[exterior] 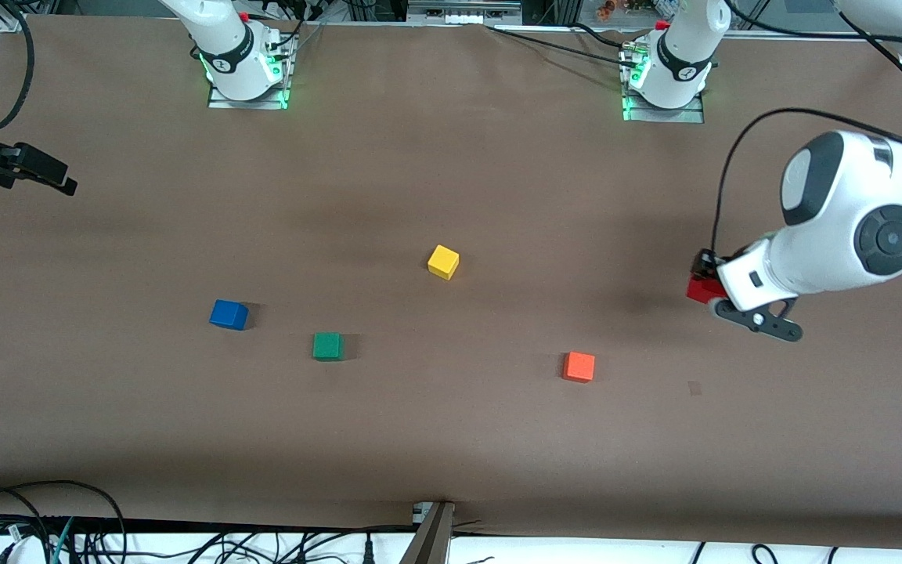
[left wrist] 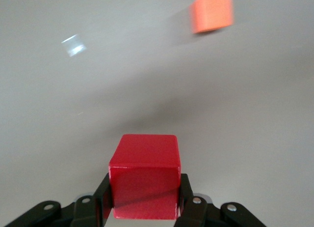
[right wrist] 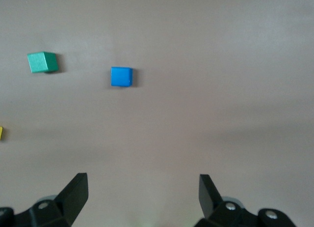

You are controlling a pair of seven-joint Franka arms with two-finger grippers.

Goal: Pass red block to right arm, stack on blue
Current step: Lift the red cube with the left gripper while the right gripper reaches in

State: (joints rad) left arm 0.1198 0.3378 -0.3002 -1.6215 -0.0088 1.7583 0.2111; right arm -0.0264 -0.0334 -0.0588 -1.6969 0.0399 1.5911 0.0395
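Observation:
My left gripper (exterior: pixel 708 291) is shut on the red block (exterior: pixel 700 289) high over the table at the left arm's end. In the left wrist view the red block (left wrist: pixel 143 180) sits squarely between the two black fingers (left wrist: pixel 189 207); it is held well clear of the table. The blue cube (exterior: pixel 229 314) lies on the table toward the right arm's end and shows in the right wrist view (right wrist: pixel 121 76). My right gripper (exterior: pixel 55 176) hangs open and empty over the table's edge at the right arm's end; in its wrist view the gripper (right wrist: pixel 142 187) has wide-spread fingers.
A green cube (exterior: pixel 327 345) lies beside the blue one, nearer the front camera. A yellow cube (exterior: pixel 443 262) sits mid-table. An orange cube (exterior: pixel 579 366) lies between the green cube and the left gripper, also in the left wrist view (left wrist: pixel 212 12). Cables run along the table's near edge.

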